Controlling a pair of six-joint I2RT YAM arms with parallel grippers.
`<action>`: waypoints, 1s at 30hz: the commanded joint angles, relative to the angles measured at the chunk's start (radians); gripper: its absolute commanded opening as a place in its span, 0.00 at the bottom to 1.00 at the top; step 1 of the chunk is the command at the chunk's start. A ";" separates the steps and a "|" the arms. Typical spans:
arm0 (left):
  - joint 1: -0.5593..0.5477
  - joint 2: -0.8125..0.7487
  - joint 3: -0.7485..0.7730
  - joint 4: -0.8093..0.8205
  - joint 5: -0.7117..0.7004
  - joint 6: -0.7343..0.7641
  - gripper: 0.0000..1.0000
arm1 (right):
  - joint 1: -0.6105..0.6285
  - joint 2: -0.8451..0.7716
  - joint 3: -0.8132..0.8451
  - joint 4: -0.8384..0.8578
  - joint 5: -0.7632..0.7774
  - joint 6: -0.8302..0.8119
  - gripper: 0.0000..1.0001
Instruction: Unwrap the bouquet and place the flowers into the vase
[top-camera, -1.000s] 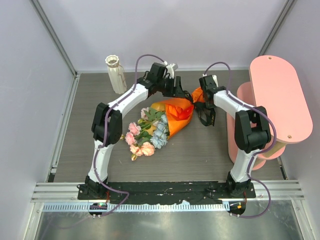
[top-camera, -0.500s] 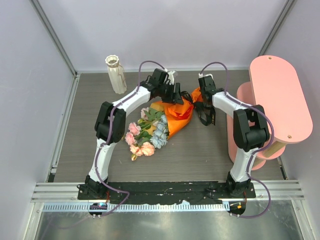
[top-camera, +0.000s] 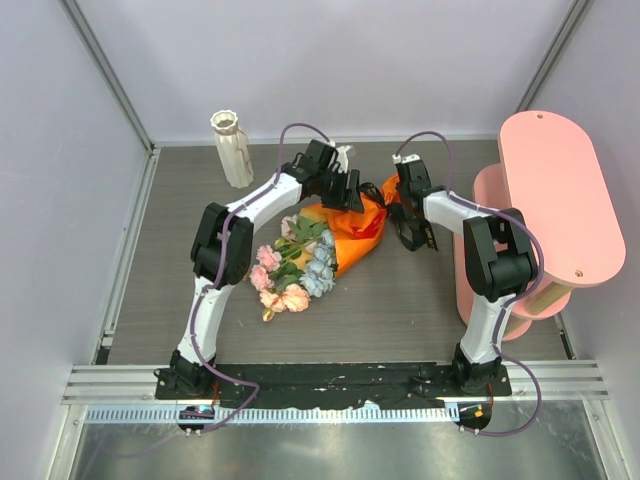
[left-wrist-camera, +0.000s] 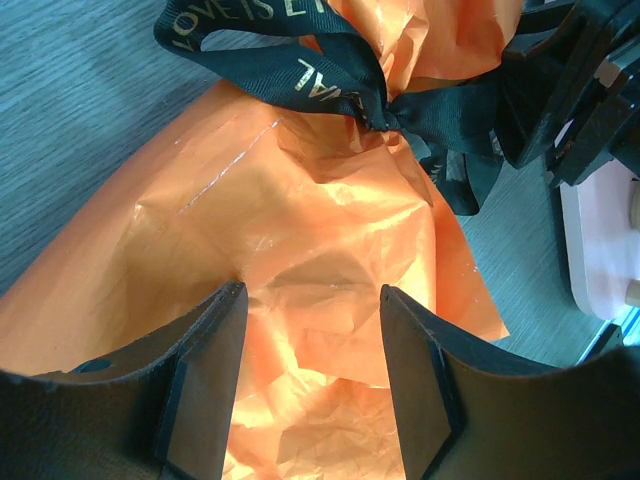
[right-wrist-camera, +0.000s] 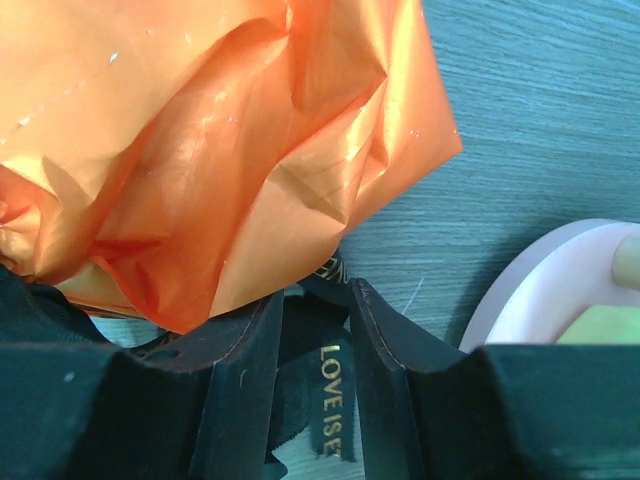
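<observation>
Bouquet (top-camera: 335, 235) flanked by both bent arms.

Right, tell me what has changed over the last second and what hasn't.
The right gripper has shifted slightly left at the tied end of the bouquet, with a strand of the black ribbon between its fingers. The left gripper moved down over the orange paper, jaws apart either side of a fold. The flowers, vase and pink stand have not moved.
</observation>
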 joint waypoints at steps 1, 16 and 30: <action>0.003 0.016 0.041 -0.030 -0.008 0.018 0.59 | 0.002 -0.038 -0.039 0.131 -0.048 -0.036 0.39; 0.003 0.029 0.058 -0.067 -0.030 0.041 0.60 | 0.016 -0.076 -0.136 0.387 0.114 -0.118 0.21; 0.006 0.057 0.058 -0.106 -0.051 0.052 0.55 | 0.082 -0.162 -0.176 0.610 0.336 -0.146 0.01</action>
